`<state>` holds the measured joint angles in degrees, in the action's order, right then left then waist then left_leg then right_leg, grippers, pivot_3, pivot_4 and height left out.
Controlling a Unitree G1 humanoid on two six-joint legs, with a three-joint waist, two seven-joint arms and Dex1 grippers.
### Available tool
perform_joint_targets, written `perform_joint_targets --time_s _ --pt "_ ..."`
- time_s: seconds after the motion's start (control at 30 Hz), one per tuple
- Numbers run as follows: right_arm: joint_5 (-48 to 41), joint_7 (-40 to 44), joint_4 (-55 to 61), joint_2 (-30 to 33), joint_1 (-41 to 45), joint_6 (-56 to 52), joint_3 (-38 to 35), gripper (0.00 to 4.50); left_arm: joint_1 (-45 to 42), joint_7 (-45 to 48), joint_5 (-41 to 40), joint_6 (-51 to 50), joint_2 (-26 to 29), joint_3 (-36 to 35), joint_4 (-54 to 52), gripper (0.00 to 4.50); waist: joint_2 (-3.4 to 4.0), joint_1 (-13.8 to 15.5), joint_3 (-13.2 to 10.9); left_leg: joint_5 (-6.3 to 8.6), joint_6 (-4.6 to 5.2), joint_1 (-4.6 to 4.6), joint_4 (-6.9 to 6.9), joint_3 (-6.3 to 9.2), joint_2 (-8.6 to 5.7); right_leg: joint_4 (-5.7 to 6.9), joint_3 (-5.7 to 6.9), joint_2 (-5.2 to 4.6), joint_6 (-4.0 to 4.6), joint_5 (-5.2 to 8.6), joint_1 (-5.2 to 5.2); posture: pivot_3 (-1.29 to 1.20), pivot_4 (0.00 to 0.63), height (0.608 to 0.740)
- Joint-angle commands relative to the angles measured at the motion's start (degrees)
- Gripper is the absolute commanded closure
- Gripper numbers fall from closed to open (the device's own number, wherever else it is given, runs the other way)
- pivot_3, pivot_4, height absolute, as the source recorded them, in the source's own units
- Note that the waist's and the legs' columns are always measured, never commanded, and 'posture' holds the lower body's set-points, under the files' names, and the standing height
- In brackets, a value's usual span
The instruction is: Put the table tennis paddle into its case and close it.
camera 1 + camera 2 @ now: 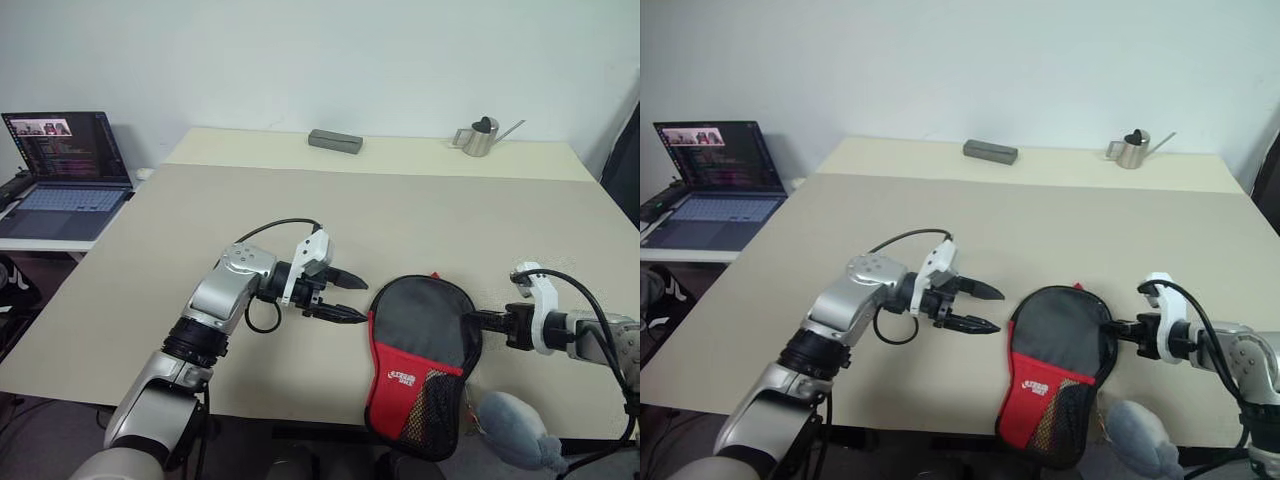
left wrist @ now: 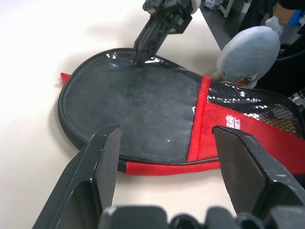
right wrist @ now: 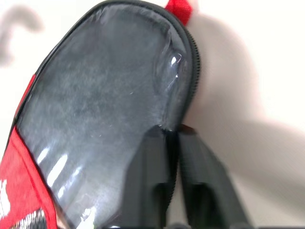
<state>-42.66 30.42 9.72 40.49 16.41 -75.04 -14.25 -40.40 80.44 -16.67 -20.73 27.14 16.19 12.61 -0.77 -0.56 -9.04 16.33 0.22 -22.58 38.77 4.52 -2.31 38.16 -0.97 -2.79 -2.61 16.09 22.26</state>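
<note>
Pinching the rim of the case [image 3: 95, 109], the right gripper [image 3: 172, 130] has its two black fingers pressed flat together on the zip edge of the round black end, so it has hold of the fabric there. The left gripper [image 1: 345, 297] stands with its fingers [image 2: 97, 162] spread wide and nothing between them, just beside the opposite edge of the round end and apart from it, pointing across at it.

Judging by this, the step in hand is the closing: one side of the case is held and the other hand is lined up to take it. The paddle cannot be seen, so whether it lies inside cannot be told, though the bulge of the black end suggests it may. The next move probably calls for the left fingers to shut on the near rim and steady the case, so that the zip can be drawn along without dragging the case over the table [image 1: 400, 200].

The case lies flat near the table's front edge between both grippers, its red, mesh-pocketed end overhanging beside a grey-blue soft toy [image 1: 515, 425].
</note>
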Motion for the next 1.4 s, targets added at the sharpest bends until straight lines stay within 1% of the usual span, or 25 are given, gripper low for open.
perform_joint_targets --time_s 0.03,0.3,0.6,0.83,1.0,1.1,1.2,1.27,1.4 --pt "-0.11 -1.84 0.55 -2.48 3.21 -0.86 0.81 4.48 0.39 -0.35 -0.90 0.64 1.08 -2.12 -1.86 1.18 0.02 -0.31 -0.01 0.00 0.00 0.00 0.00 0.00 0.00 0.01 0.00 0.00 0.00 0.00 0.01 0.00 0.150 0.740" --pt "4.39 -4.81 -6.31 -6.58 11.06 1.44 2.69 4.48 1.18 -0.46 -0.87 0.64 2.49 -2.68 -2.06 1.18 0.06 -1.11 -0.04 0.00 -0.01 -0.01 0.00 0.00 -0.01 0.01 0.00 -0.01 0.00 0.00 0.02 0.00 0.150 0.740" --pt "9.76 -6.49 -14.63 -8.71 17.56 5.60 4.18 4.48 1.50 -0.67 -0.78 0.91 2.54 -2.52 -1.99 1.18 0.09 -1.23 -0.07 -0.01 -0.01 0.06 0.01 -0.07 -0.02 0.18 0.00 -0.01 0.01 -0.01 0.05 0.00 0.150 0.740" --pt "11.59 -6.90 -16.59 -9.28 18.81 6.74 3.80 4.48 1.62 -0.78 -0.82 1.01 2.48 -2.30 -2.07 1.18 0.09 -1.21 -0.07 -0.01 -0.01 0.07 0.02 -0.10 -0.03 0.28 -0.01 -0.02 0.01 -0.01 0.08 0.00 0.150 0.740" --pt "10.20 -5.82 -13.39 -10.10 17.49 4.56 4.55 4.48 1.32 -0.98 -0.83 1.01 2.07 -2.23 -1.75 1.18 0.10 -1.21 -0.07 -0.01 -0.02 0.09 0.02 -0.10 -0.03 0.34 -0.01 -0.02 0.02 0.00 0.09 0.00 0.150 0.740" --pt "9.77 -7.93 -12.71 -12.21 17.50 3.06 2.23 3.85 1.05 -0.83 -0.52 1.34 2.01 -1.98 -1.45 1.18 0.10 -1.32 -0.07 -0.01 -0.02 0.10 0.02 -0.11 -0.03 0.36 -0.01 -0.02 0.03 0.01 0.10 0.00 0.150 0.740" --pt "10.10 -9.56 -12.07 -13.25 18.35 2.75 0.18 2.88 0.73 -0.78 -0.35 1.51 1.87 -1.89 -1.06 1.18 0.11 -1.30 -0.08 -0.01 -0.02 0.11 0.02 -0.13 -0.02 0.41 -0.04 -0.02 0.05 0.01 0.12 0.00 0.150 0.740" --pt "8.90 -10.11 -11.07 -13.59 19.33 1.67 -2.62 2.20 0.52 -0.79 -0.29 1.56 1.71 -1.77 -0.90 1.18 0.12 -1.27 -0.09 -0.01 -0.02 0.11 0.02 -0.12 -0.03 0.41 -0.03 -0.02 0.05 0.02 0.12 0.00 0.150 0.740" --pt "6.80 -9.18 -6.84 -11.44 18.98 -0.65 -5.46 0.81 -0.46 -0.68 0.17 2.39 1.04 -1.31 0.58 1.18 0.23 -1.14 -0.18 -0.01 -0.02 0.10 0.02 -0.12 -0.04 0.41 -0.02 -0.03 0.04 0.02 0.13 0.00 0.150 0.740"
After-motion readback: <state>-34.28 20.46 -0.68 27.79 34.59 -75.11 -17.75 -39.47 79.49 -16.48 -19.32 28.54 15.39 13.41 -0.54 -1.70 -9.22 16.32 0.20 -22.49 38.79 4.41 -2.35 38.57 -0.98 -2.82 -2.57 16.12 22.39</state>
